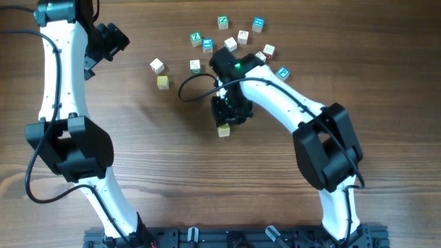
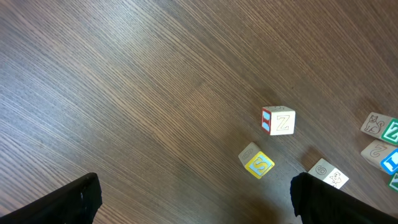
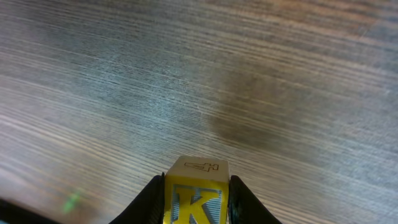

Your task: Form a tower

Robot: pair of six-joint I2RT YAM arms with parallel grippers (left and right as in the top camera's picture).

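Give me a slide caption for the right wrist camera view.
Right gripper clamped on a yellow K cube, wood-grain table beyond.

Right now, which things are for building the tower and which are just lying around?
For the job:
- yellow K block
- right gripper, shut on that block

Just lying about for now:
- Z block
- yellow block near it
- green block and blue block at the far side, among others
- left gripper, open and holding nothing
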